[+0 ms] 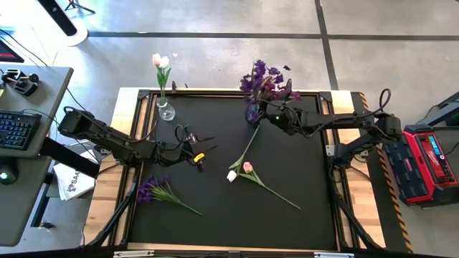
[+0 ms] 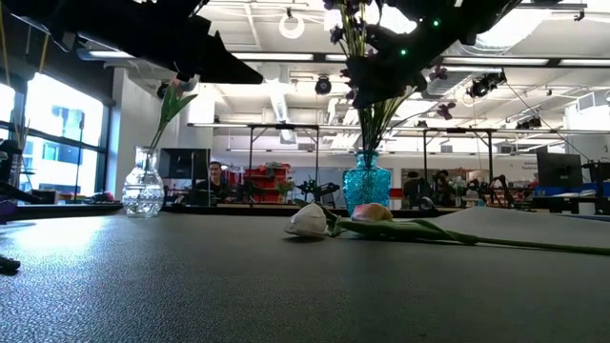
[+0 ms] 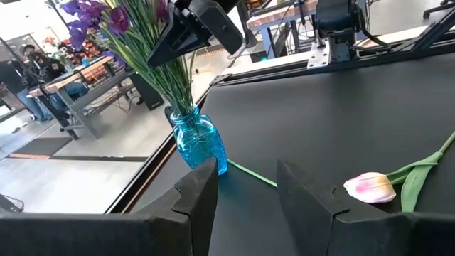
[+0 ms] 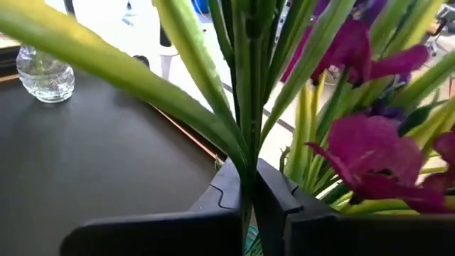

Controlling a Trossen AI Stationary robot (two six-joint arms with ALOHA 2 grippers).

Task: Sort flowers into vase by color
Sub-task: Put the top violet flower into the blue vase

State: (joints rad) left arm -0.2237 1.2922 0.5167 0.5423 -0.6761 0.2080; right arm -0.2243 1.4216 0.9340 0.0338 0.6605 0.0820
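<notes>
My right gripper (image 1: 262, 115) is over the blue vase (image 1: 252, 112) at the table's far edge, shut on the green stems of a purple flower (image 4: 370, 153). More purple blooms (image 1: 267, 80) stand in that vase (image 2: 366, 181). A clear vase (image 1: 166, 110) at the far left holds two pale tulips (image 1: 160, 61). A white tulip (image 1: 232, 175) and a pink tulip (image 1: 247, 167) lie mid-table, with a purple bunch (image 1: 153, 188) near the left edge. My left gripper (image 1: 204, 153) hovers open left of centre, its fingers (image 3: 195, 195) pointing toward the blue vase (image 3: 200, 144) and the pink tulip (image 3: 371, 186). My right gripper pinches the purple flower's green stems (image 4: 246, 174) between its two fingers (image 4: 284, 195), below the leaves and blooms. The stems stand roughly upright and run down toward the blue vase's mouth (image 2: 367, 152); whether their lower ends sit inside cannot be told.
The black mat (image 1: 287, 222) has a raised black frame (image 1: 122, 179) around it. A keyboard (image 1: 16, 130) sits on a side desk at the left and a red case (image 1: 429, 161) at the right. People and benches show in the room beyond the far edge (image 2: 217, 181).
</notes>
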